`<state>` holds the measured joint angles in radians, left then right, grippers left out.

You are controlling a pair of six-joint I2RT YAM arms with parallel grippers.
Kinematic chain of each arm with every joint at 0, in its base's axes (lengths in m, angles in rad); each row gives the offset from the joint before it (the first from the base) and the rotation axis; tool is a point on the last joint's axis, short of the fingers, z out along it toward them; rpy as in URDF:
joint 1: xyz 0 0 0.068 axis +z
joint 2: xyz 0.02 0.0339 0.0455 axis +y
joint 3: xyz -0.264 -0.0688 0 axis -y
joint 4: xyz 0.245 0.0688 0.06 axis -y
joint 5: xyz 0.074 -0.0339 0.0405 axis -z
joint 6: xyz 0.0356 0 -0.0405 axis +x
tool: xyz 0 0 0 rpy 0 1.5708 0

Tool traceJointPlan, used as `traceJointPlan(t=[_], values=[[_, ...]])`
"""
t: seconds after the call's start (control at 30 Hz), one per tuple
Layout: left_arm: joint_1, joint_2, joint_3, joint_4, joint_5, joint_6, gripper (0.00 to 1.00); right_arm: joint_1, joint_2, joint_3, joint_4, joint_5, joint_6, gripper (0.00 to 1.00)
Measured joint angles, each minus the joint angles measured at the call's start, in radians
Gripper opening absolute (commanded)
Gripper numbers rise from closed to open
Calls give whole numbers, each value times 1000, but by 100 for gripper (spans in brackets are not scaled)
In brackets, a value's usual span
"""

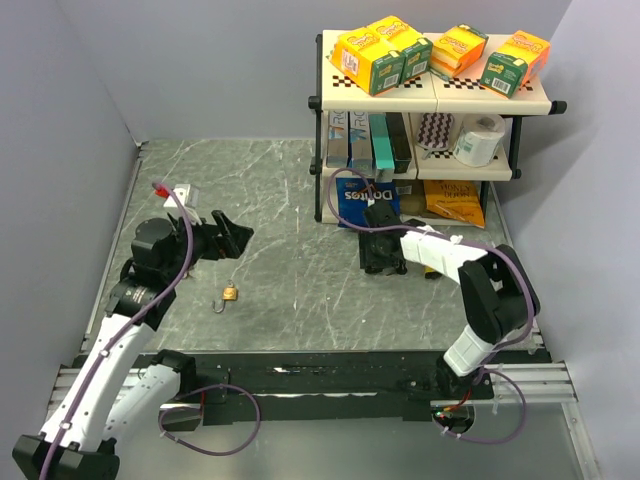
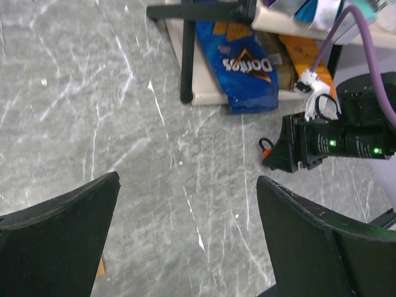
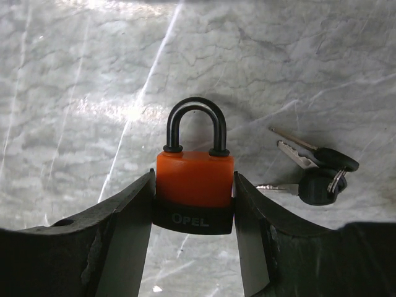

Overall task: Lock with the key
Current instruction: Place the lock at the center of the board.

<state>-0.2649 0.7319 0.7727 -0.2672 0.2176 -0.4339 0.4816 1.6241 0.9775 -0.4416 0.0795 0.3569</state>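
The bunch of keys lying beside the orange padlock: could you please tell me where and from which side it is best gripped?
Grip the black plastic heads, coming down from above. The keys lie flat on the table; the heads are their thickest part, while the thin blades, pointing toward the orange padlock, should stay free.

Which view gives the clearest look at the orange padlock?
Right wrist: the orange padlock fills the centre, clamped in the right gripper, with its shackle and lettering plain. Top external hides it under that gripper. Left wrist shows only a distant orange sliver that looks like it.
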Motion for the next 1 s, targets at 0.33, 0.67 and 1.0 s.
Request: traceJointPlan(t=[0.33, 0.67, 1.0], values=[[7, 49, 0, -59, 1, -2, 96, -1, 116, 69, -45, 34, 72, 36], [13, 85, 43, -128, -18, 49, 96, -1, 109, 70, -51, 24, 96, 82], [22, 210, 139, -294, 3, 223, 96, 0, 13, 60, -69, -5, 79, 91]])
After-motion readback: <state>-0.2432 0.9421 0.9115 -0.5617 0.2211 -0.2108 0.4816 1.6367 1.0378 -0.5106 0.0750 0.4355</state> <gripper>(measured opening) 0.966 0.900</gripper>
